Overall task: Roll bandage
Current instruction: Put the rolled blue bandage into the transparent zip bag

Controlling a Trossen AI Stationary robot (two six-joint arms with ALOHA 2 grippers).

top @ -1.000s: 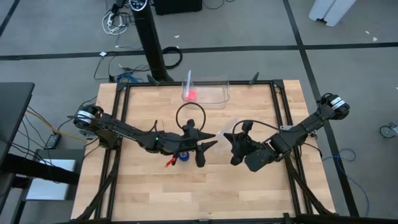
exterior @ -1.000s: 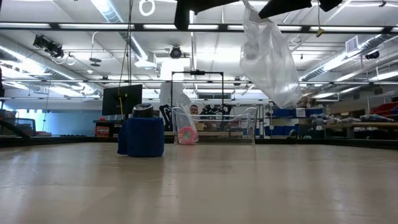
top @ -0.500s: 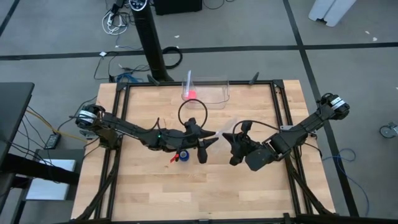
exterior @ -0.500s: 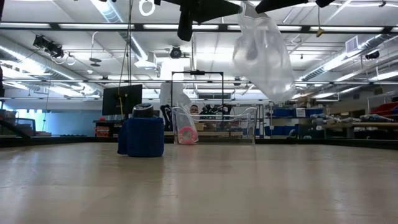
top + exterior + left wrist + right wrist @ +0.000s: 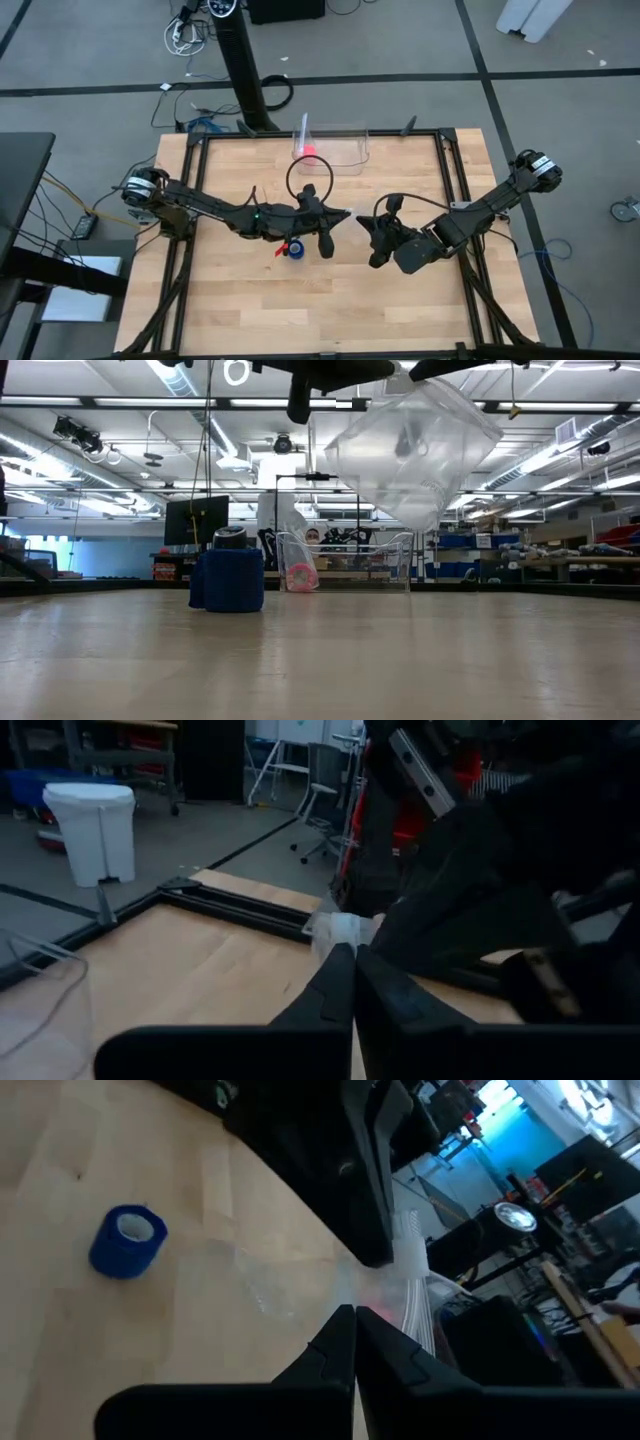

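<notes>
The bandage (image 5: 297, 250) is a small blue roll standing on its end on the table; it also shows in the low view (image 5: 230, 580) and the right wrist view (image 5: 127, 1240). No gripper touches it. Above the table's middle, a clear plastic bag (image 5: 410, 455) hangs spread between my two grippers. My left gripper (image 5: 345, 216) is shut on one side of the bag's top. My right gripper (image 5: 366, 222), close beside it, is shut on the other side. My left gripper pinches the bag's upper edge (image 5: 345, 928) between its two shut fingers. The bag hangs below, clear of the table. One layer or several, I cannot tell. My right gripper pinches the bag's top edge (image 5: 400, 1270) between its shut fingers. The bag hangs below it, drawn wide toward the left gripper, clear of the table.
A clear bin (image 5: 340, 150) with a small pink object (image 5: 309, 151) stands at the table's far edge. A black cable loop (image 5: 308, 183) arches up from my left gripper in front of it. A small red item (image 5: 282, 251) is on my left arm. Bare wood shows along the near edge.
My left gripper has moved toward the right gripper and shut on the bag's top edge. The bag, which hung narrow from the right gripper alone, is now spread wide between the two grippers. The bandage roll has stayed where it was.
</notes>
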